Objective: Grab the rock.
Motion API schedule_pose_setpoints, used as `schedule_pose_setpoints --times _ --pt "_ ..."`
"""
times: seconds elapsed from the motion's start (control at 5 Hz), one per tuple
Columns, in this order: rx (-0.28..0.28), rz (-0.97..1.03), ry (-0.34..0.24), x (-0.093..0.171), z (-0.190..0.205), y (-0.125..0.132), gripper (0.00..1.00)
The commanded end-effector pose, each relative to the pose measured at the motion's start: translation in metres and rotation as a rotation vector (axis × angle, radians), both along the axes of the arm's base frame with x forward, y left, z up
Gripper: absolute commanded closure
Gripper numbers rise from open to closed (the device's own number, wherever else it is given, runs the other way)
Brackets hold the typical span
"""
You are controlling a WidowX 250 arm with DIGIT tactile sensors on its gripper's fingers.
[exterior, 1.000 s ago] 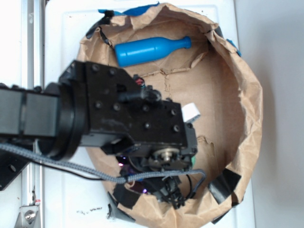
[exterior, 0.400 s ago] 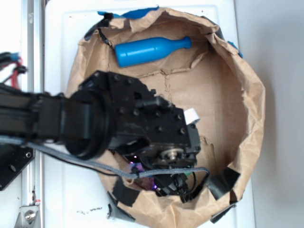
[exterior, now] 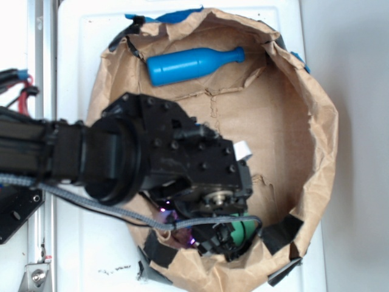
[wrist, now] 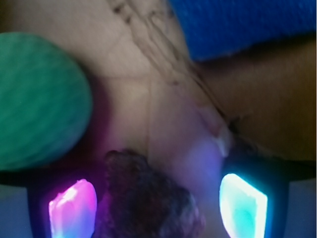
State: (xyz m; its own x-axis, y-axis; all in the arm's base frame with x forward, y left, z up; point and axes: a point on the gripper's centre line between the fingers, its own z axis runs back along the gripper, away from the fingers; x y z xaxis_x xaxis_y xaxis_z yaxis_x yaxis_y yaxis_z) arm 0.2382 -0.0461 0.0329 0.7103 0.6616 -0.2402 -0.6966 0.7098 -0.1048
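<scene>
Rock (wrist: 148, 198) between jaws, beside ball (wrist: 34, 99)

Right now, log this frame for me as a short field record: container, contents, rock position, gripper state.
container: crumpled brown paper bag, open at the top
contents: blue bottle, green ball, rock
rock position: between the lit fingers, nearer the pink one, just beside the ball
gripper: open, fingers either side of the rock, not closed on it
exterior view: arm hides the rock; a good part of the ball shows

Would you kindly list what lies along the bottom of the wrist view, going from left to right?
Pink-lit fingertip → rock → cyan-lit fingertip. The green ball sits higher up, above the pink fingertip.
</scene>
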Motion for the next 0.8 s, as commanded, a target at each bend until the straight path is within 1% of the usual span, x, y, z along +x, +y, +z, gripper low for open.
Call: schedule_pose_setpoints --times 0.0,0.2,0.6 --pt "-0.013 -0.035 -0.027 -0.01 0.0039 0.002 0.4" --pt "-0.025 -0.027 -0.027 -0.0106 0.0054 0.0016 1.0" --pt "-0.025 -0.023 -0.033 -0.0049 0.0085 0.004 1.0"
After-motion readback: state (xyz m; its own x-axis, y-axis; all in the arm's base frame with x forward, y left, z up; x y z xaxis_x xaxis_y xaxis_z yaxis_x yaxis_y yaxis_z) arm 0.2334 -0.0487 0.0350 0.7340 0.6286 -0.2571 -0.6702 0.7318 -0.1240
